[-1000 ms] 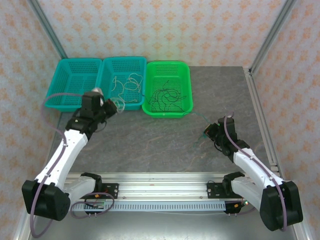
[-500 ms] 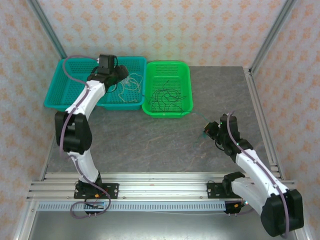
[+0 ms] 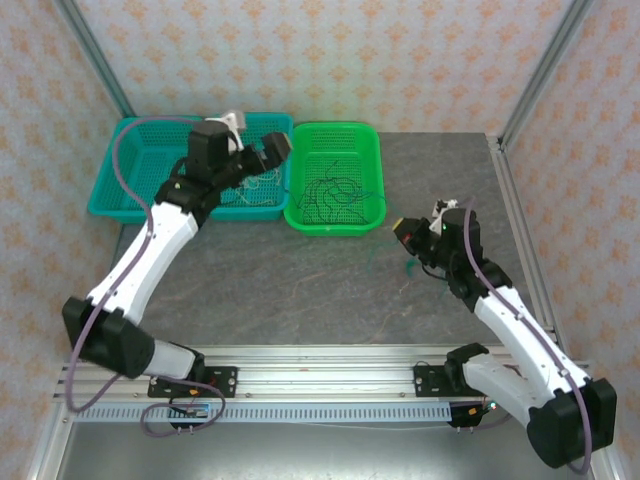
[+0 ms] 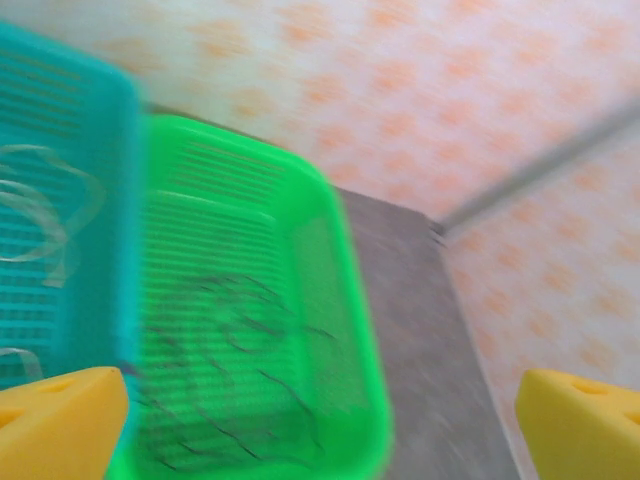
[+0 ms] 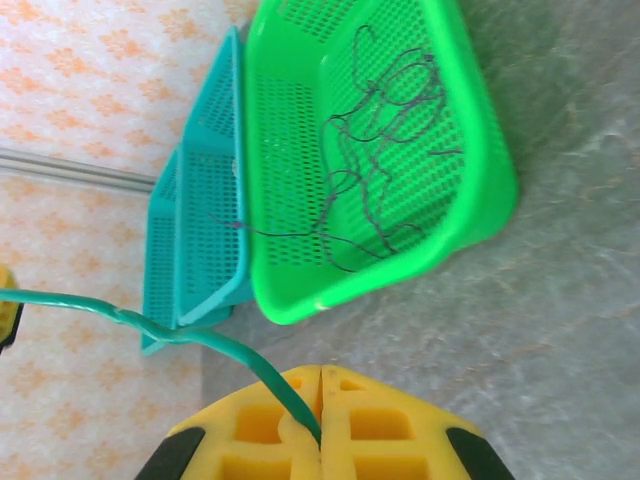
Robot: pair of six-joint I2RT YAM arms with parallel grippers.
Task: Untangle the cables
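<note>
Thin black cables (image 3: 335,190) lie tangled in the green basket (image 3: 372,150); they also show in the left wrist view (image 4: 240,320) and the right wrist view (image 5: 380,130). Cream-white cables (image 3: 255,185) lie in the middle teal basket (image 3: 215,205). My left gripper (image 3: 262,145) hangs open over that basket's right side, its yellow fingertips (image 4: 60,420) far apart with nothing between them. My right gripper (image 3: 408,232) is above the table right of the green basket, shut on a green-blue cable (image 5: 200,335) that runs off to the left from its pads (image 5: 290,430).
A second, empty teal basket (image 3: 150,150) stands at the far left. Grey tabletop (image 3: 300,290) lies open in front of the baskets. Metal frame posts (image 3: 535,80) and patterned walls close in the back and sides.
The left arm swung from the front of the middle teal basket back over it and slightly to the right, toward the green one. The right gripper moved up and left with the green-blue cable.
</note>
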